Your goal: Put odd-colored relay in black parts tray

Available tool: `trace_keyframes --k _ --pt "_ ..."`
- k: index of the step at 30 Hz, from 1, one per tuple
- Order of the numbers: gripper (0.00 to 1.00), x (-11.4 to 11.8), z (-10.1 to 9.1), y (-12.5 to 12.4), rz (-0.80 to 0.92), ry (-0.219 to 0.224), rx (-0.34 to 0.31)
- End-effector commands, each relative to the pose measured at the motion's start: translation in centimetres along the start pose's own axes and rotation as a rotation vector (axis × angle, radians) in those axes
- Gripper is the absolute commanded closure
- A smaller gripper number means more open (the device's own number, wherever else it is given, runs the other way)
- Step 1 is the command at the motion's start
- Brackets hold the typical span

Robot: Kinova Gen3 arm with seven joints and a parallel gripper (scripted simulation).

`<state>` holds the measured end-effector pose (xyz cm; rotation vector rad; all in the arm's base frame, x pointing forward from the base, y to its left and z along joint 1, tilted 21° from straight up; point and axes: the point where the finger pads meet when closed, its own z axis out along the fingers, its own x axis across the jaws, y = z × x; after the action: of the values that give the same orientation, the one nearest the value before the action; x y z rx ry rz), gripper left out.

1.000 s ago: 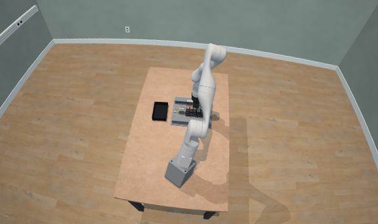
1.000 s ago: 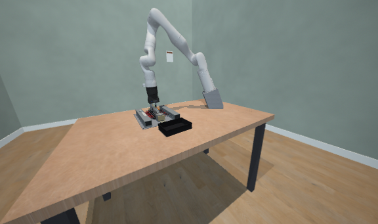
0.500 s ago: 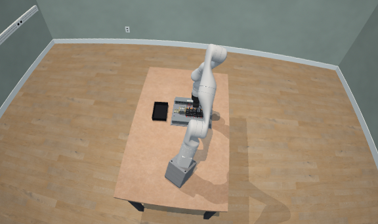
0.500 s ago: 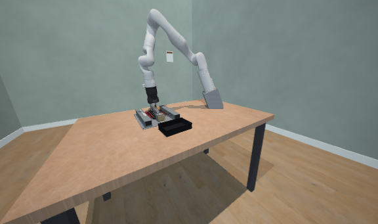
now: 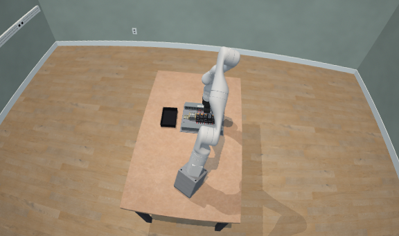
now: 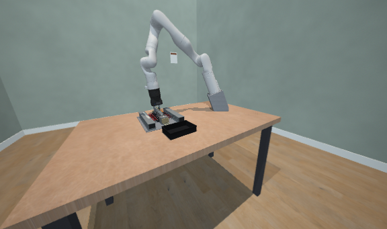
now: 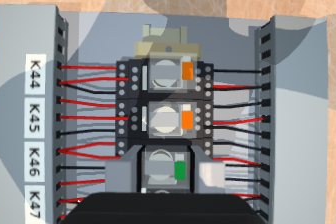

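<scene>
In the wrist view my gripper (image 7: 166, 161) is shut on the relay with the green button (image 7: 179, 170), at the K46 row of the grey relay panel (image 7: 166, 115). Its two grey fingers sit on either side of the relay's clear body. Two relays with orange buttons (image 7: 187, 70) (image 7: 187, 119) sit in their black sockets above it, at K44 and K45. The rows below are hidden by my gripper body. In the top view the panel (image 5: 197, 120) lies on the table under my wrist (image 5: 206, 104). The black parts tray (image 5: 169, 117) lies just left of the panel, apart from it.
Red and black wires run from the sockets to slotted grey ducts (image 7: 61, 115) (image 7: 266, 115) on both sides of the panel. A beige end clamp (image 7: 165, 42) sits above K44. The arm's base (image 5: 190, 182) stands at the table's near side.
</scene>
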<state>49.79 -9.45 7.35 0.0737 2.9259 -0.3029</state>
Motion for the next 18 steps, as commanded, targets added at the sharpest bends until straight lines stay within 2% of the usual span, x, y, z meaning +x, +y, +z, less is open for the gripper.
trace_keyframes --k 1,18 --pt "1.0 -0.25 -0.01 -0.06 0.002 0.0 -0.002" --pt "1.0 -0.14 -0.32 -0.06 0.002 -0.028 -0.002"
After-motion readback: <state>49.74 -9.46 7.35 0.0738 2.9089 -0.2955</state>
